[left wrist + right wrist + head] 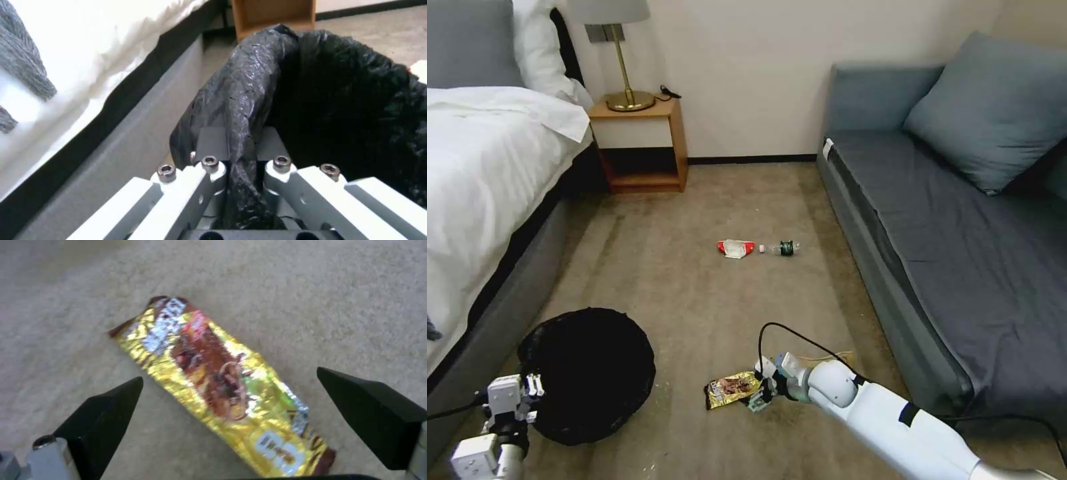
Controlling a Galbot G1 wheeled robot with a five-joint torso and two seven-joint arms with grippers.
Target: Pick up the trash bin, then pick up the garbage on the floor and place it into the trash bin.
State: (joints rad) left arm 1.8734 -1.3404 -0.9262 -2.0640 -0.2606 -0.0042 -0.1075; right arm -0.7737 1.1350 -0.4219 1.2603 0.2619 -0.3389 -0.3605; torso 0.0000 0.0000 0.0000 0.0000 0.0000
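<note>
Right wrist view: right hand (229,416) spread wide, straddling snack wrapper (218,383) on floor.
Left hand (242,166): clamped on trash bin (338,93) rim.
Risk: flat foil may slide from closing fingers.

Head camera looks down on carpet (694,293); each wrist camera peers closely past its fingers; all share that carpet.

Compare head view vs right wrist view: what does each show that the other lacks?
Head view alone: the trash bin with the left gripper shut on its bagged rim, the red-and-white wrapper and the small bottle farther out on the carpet, plus bed, nightstand and sofa.
Right wrist view alone: the open black fingers straddling the wrapper, and its print up close.
Both: the gold snack wrapper flat on carpet, the right gripper at it.
</note>
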